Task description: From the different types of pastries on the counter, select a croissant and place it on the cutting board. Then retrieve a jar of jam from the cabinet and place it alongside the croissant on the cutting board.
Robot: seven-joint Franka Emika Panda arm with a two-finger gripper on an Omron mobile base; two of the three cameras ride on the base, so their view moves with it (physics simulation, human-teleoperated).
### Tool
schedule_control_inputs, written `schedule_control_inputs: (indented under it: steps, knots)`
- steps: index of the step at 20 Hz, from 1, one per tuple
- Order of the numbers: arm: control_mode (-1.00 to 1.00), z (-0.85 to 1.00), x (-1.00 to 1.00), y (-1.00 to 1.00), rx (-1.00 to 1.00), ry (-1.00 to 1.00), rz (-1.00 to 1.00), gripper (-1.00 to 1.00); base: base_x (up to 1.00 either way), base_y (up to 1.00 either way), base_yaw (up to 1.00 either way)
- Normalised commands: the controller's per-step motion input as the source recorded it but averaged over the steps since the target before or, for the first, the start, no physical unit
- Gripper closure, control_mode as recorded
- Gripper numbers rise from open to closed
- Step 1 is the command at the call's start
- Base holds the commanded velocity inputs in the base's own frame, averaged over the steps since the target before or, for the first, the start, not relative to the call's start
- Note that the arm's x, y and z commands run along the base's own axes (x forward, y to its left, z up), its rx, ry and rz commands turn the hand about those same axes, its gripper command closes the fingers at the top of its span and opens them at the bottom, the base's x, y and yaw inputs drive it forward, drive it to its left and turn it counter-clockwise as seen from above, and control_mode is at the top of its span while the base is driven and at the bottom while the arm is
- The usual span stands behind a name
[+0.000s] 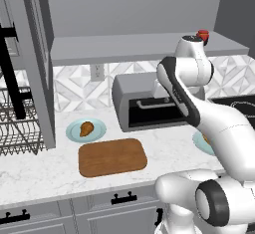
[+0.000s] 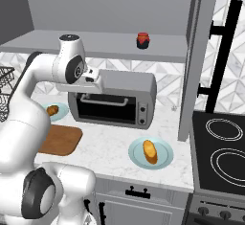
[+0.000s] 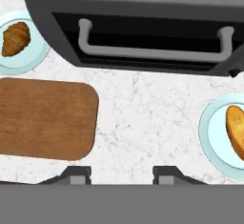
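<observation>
The croissant (image 1: 86,128) (image 3: 15,38) lies on a light blue plate (image 1: 99,127) left of the toaster oven. In front of it the cutting board (image 1: 112,157) (image 3: 43,118) lies bare on the marble counter (image 3: 147,118). A longer orange-yellow pastry (image 2: 150,151) (image 3: 236,130) rests on a second blue plate (image 2: 165,159). The jar of jam (image 1: 202,35) (image 2: 143,40) stands on the cabinet shelf (image 2: 110,47). My gripper (image 3: 121,173) hangs open and empty high over the counter, between board and right-hand plate, pointing down.
A grey toaster oven (image 1: 144,101) (image 2: 112,99) stands at the back of the counter under the shelf. A wire dish rack (image 1: 17,123) is at the far left, a stove (image 2: 222,157) at the far right. Grey drawers with black handles (image 1: 123,198) run below.
</observation>
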Motion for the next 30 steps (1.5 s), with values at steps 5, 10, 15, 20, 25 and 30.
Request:
schedule_control_inputs:
  steps: [5, 10, 15, 20, 25, 30]
  knots:
    - [-1.00, -0.11, -0.34, 0.00, 0.01, -0.01, 0.00, -1.00, 0.00, 0.00, 0.00]
    - [-1.00, -0.94, -0.38, 0.80, 0.00, 0.10, -0.08, -1.00, 0.00, 0.00, 0.00]
    - [-1.00, -0.48, 0.23, 0.98, 0.00, 0.07, -0.18, -1.00, 0.00, 0.00, 0.00]
    - [-1.00, -0.07, 0.27, 0.98, 0.00, 0.00, -0.17, -1.00, 0.00, 0.00, 0.00]
    - [-1.00, 0.00, 0.43, 0.68, 0.00, -0.02, -0.02, -1.00, 0.00, 0.00, 0.00]
    - [-1.00, -0.06, 0.42, 0.31, 0.00, 0.02, 0.00, -1.00, 0.00, 0.00, 0.00]
